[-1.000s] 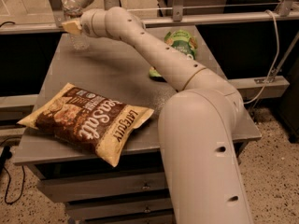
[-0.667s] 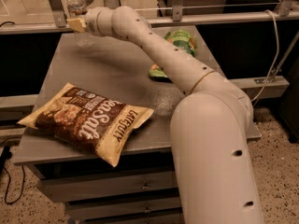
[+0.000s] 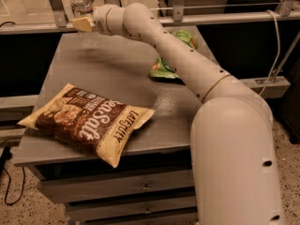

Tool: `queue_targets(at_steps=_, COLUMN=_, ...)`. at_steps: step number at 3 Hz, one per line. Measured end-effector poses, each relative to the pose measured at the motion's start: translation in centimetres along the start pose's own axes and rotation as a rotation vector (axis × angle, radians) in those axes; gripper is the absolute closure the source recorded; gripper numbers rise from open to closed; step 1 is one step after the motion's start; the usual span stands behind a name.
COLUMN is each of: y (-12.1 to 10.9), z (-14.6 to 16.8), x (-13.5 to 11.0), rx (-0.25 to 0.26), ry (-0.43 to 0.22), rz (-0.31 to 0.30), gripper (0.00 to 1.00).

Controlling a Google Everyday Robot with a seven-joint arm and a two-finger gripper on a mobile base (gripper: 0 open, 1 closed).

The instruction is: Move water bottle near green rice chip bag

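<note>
Much bare grey table is left open between the far left corner and the green bag, which lies far right and is partly hidden behind the arm. At that far left corner, close to the edge, the bottle is seen upright, clear and white-capped, clasped about its middle by the gripper. Whether its base touches the top cannot be told. A large brown-and-yellow chip bag is laid near left, reaching the near edge.
</note>
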State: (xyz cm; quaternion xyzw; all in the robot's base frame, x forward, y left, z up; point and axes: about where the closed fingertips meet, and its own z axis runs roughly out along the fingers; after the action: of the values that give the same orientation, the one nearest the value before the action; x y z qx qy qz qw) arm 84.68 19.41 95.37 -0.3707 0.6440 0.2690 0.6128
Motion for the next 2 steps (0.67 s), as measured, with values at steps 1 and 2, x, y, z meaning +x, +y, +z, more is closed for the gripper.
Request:
queue_targets(at_steps=1, y=-0.2, z=-0.7, x=0.1, rx=0.012, ry=0.001, rz=0.004, gripper=1.00)
queue_targets(at_steps=2, y=0.2, z=-2.3, x=-0.2, rx=0.016, ry=0.004, rz=0.005, gripper=1.00)
